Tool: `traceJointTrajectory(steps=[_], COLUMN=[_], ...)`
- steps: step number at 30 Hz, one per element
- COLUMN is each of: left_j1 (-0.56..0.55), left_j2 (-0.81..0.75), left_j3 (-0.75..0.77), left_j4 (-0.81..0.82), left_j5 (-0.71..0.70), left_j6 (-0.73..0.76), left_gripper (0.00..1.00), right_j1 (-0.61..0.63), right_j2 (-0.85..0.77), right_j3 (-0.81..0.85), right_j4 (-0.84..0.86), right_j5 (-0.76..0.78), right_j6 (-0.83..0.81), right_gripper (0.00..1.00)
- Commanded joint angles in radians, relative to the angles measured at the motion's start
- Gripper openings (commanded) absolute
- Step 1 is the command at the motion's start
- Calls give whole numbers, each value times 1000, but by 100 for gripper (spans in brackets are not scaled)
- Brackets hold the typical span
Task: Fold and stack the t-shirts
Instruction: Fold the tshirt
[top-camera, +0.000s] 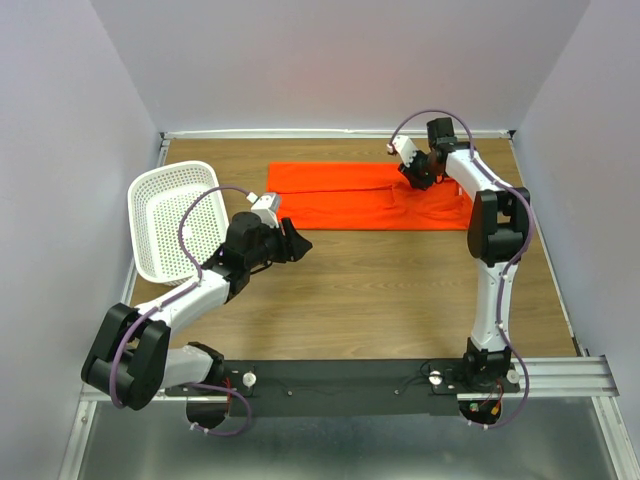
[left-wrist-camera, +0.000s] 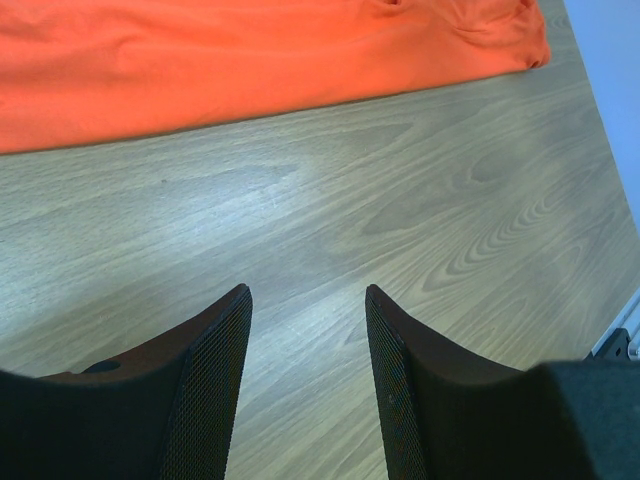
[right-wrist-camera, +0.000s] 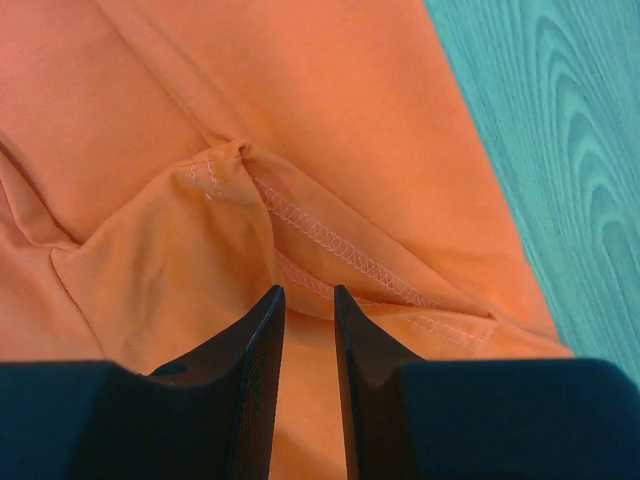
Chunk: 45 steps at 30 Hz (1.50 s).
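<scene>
A black mounting rail (top-camera: 340, 380) runs along the near edge, carrying the bases of both arms. From it the left arm reaches forward over the wooden surface (top-camera: 380, 290), and the left gripper (top-camera: 298, 243) hangs above bare wood with its fingers spread wide and nothing between them. Its wrist view shows the same spread gripper (left-wrist-camera: 307, 292), the wood grain of the surface (left-wrist-camera: 400, 200) below it, and the near edge of the t-shirt (left-wrist-camera: 200, 60) well ahead, apart from the fingers.

The bright orange-red t-shirt (top-camera: 340, 195) lies flat across the far middle of the surface as a long band running left to right. The right arm stretches to the far right, and the right gripper (top-camera: 412, 178) is down on the right part of the shirt. In its wrist view the right gripper (right-wrist-camera: 308, 290) has its fingers drawn close with only a narrow gap, right at a wrinkled, stitched seam of the t-shirt (right-wrist-camera: 300, 100). Whether cloth is pinched there cannot be told. A strip of the surface (right-wrist-camera: 560, 150) shows at the right.

A white perforated basket (top-camera: 160, 200) sits at the left edge, just beside the left arm.
</scene>
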Motion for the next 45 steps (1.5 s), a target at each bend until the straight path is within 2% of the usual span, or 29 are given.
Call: traceJointTrajectory(steps=[1,13,34,37,41,45], left_j1=[-2,-2,-2,-2,-2,-2], left_j2=[-15,-13,-4,-4,-4,-9], left_j3=[-9,-15,-26,-28,-29,-29], left_j4=[16,24,38,38,38,38], left_j5=[19,20,30,31,31,33], left_j6=[2,-1,-2,-2,-2,-2], left_gripper=[57,57,57,57,57,57], right_j1=[15,16,18,18,18,18], right_j2=[25,-6,59,62,60,54], right_j3=[28,69,63,66,75,88], right_j4=[-30,-36,-61,-61,-63,-63], right_j5=[-4,-63,-16,-13,-14,-19], right_j6=[0,72,51,48,46,44], right_gripper=[33,38,37,34,18,10])
